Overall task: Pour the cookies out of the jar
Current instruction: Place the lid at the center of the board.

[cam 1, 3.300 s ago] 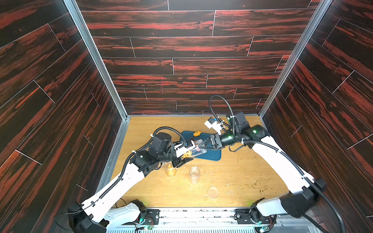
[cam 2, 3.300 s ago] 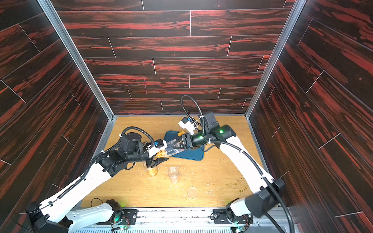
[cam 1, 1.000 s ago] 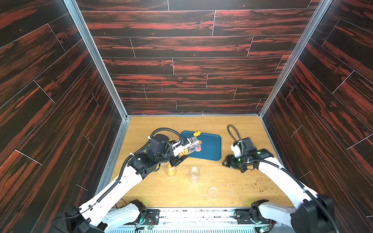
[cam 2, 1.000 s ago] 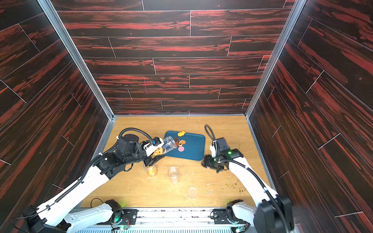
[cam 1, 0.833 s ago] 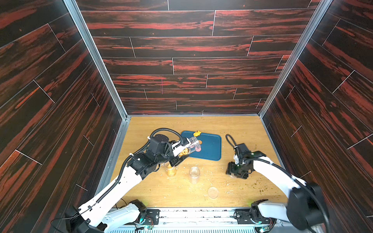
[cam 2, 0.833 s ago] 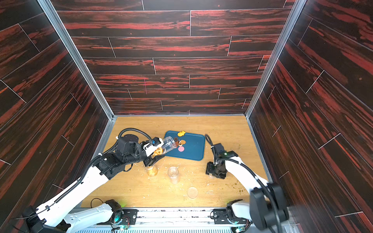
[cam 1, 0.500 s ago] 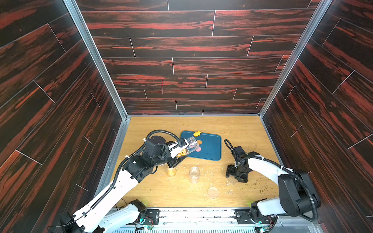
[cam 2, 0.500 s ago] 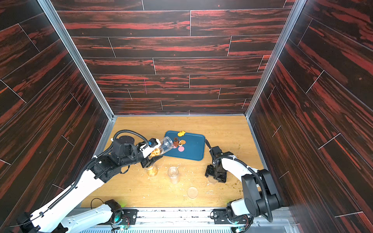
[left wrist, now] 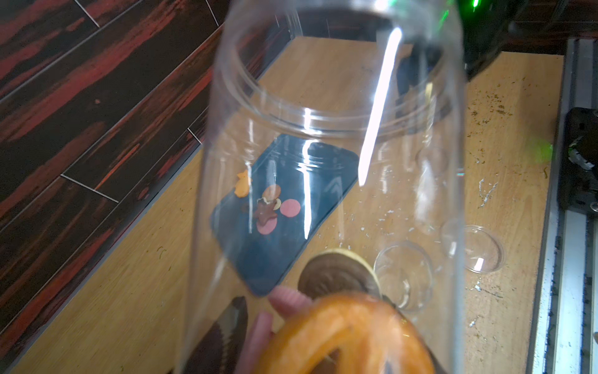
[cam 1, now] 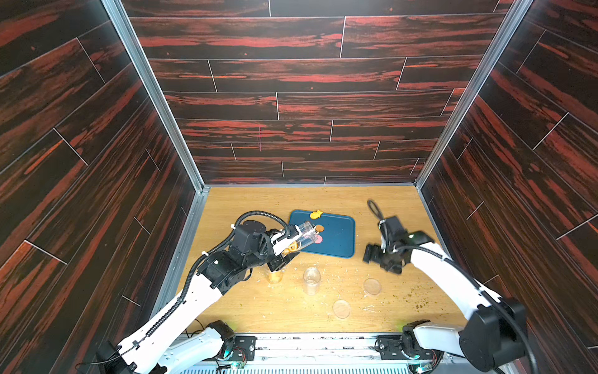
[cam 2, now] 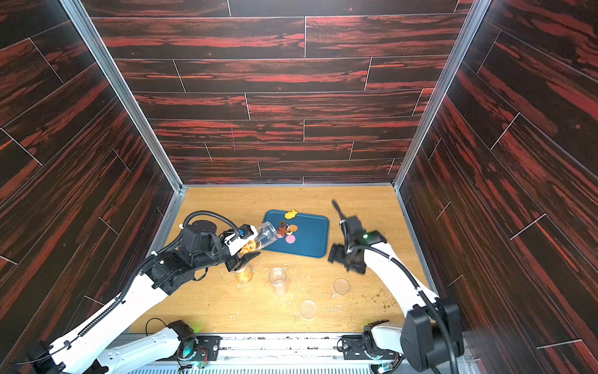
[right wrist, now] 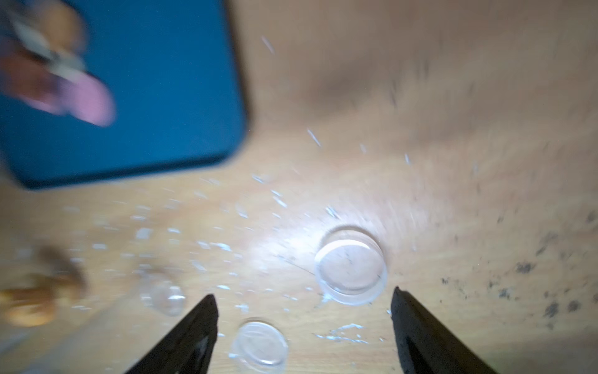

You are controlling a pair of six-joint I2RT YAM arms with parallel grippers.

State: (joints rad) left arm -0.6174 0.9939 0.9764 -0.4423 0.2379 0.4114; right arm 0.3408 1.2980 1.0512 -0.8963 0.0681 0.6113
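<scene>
Clear plastic jar pinched in left gripper, tilted, mouth over blue tray. Orange pretzel, brown disc, pink cookies deep inside at gripped end; flat star and round ones beyond mouth on tray. Spread wide: right gripper, round clear lid just ahead of tips.

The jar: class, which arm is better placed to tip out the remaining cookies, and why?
Left. Its jaws grip the tilted jar, mouth over the tray, with cookies inside. The right jaws are open and empty, beside the tray near a lid.
</scene>
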